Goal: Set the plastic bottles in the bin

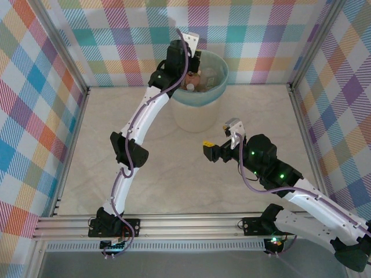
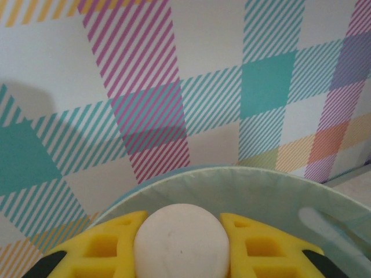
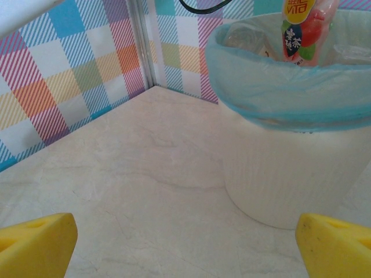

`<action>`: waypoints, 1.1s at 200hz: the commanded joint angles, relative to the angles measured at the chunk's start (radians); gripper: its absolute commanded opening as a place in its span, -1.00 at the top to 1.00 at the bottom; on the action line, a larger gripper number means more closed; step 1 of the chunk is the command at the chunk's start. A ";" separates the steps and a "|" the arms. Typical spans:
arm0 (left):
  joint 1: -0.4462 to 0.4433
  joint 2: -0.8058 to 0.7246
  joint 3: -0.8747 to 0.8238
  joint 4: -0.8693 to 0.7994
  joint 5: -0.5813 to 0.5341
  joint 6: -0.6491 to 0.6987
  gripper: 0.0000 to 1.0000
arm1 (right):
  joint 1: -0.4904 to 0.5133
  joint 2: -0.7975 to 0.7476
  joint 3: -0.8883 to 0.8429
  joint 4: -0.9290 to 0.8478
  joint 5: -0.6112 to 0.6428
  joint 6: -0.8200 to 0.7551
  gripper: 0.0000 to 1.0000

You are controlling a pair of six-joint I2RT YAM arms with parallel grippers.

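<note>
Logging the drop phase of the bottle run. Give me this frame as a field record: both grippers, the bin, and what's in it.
left gripper: shut on a bottle, white round end showing between the fingers, over the bin's opening
right gripper: open, holding nothing, above the table, facing the bin
bin: upright near the far wall, teal bag folded over the rim
bin contents: other bottles inside, count unclear
task stage: held bottle not yet released
</note>
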 commanded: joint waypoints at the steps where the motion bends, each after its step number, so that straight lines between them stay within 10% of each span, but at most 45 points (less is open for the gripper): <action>1: -0.012 0.029 0.013 -0.065 0.022 0.008 0.99 | -0.001 0.000 -0.012 0.014 -0.017 0.016 -0.93; 220: -0.013 0.105 -0.101 -0.138 0.032 -0.050 0.81 | -0.001 -0.007 -0.041 -0.009 -0.025 0.050 -0.93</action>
